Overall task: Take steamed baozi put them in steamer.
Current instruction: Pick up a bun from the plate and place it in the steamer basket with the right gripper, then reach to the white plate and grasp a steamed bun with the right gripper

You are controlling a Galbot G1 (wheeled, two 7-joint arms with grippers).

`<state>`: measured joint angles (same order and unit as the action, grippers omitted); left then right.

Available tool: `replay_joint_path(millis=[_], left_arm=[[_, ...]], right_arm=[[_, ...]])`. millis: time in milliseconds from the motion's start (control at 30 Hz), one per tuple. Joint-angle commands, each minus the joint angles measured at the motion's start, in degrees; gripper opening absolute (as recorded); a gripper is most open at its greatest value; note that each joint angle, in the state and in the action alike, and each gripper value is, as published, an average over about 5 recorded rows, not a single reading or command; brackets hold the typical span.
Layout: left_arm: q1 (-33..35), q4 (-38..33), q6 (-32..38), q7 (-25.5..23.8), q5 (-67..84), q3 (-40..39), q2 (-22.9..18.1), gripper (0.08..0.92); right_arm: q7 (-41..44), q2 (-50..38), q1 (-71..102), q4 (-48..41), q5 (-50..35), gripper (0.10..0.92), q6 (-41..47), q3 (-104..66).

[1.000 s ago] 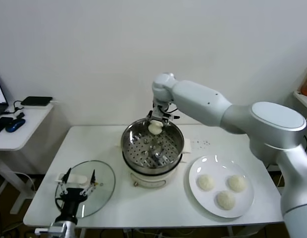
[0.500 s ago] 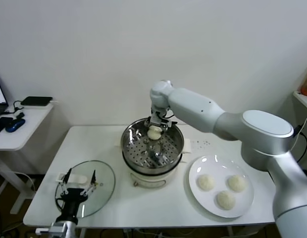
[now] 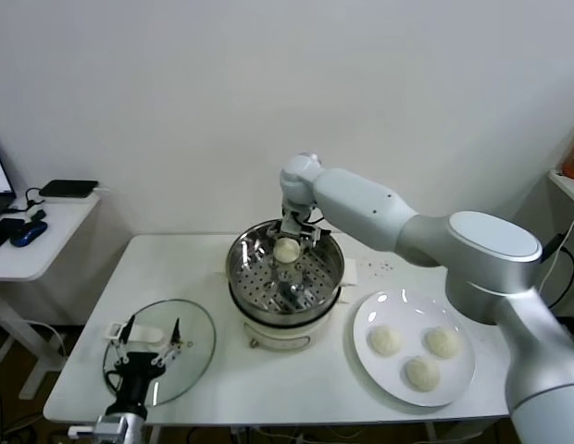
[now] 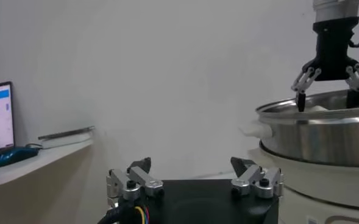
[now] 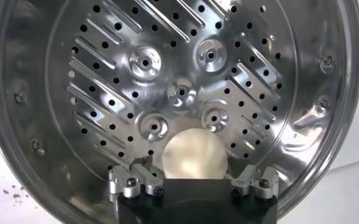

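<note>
Two grippers show: the left gripper (image 3: 146, 354), jaws spread and holding nothing, hovers well above the glass lid (image 3: 183, 350) at the table's (image 3: 268, 379) left front. In the middle, the right gripper (image 3: 287, 239) reaches into the steamer (image 3: 285, 268), fingers released wide around one steamed baozi (image 5: 193, 153) lying on the perforated floor near the far wall. Rightward, three baozi (image 3: 419, 355) sit on the white plate (image 3: 372, 314).
</note>
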<state>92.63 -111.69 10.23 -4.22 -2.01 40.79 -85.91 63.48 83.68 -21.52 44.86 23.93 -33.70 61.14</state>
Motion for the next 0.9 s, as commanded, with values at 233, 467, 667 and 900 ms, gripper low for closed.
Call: replay_joint_path(millis=[233, 467, 667, 900], left_arm=[[0.32, -0.18, -0.06, 0.01, 0.09, 0.12, 0.08, 0.823], [-0.30, -0.18, -0.49, 0.00, -0.09, -0.45, 0.09, 0.823], [-0.24, -0.06, -0.19, -0.01, 0.04, -0.72, 0.24, 0.823], [-0.01, -0.29, -0.09, 0.00, 0.49, -1.02, 0.47, 0.823]], right_arm=[[3.41, -4.58, -5.82, 7.14, -9.30, 0.823, 1.91, 4.83], [4.44, -13.90, -17.82, 20.59, -27.17, 0.823, 12.00, 14.13], [-0.66, -23.71, -27.22, 26.05, -48.19, 0.823, 28.97, 24.61], [-2.13, -33.93, -30.87, 31.79, -60.28, 0.823, 40.21, 32.44]])
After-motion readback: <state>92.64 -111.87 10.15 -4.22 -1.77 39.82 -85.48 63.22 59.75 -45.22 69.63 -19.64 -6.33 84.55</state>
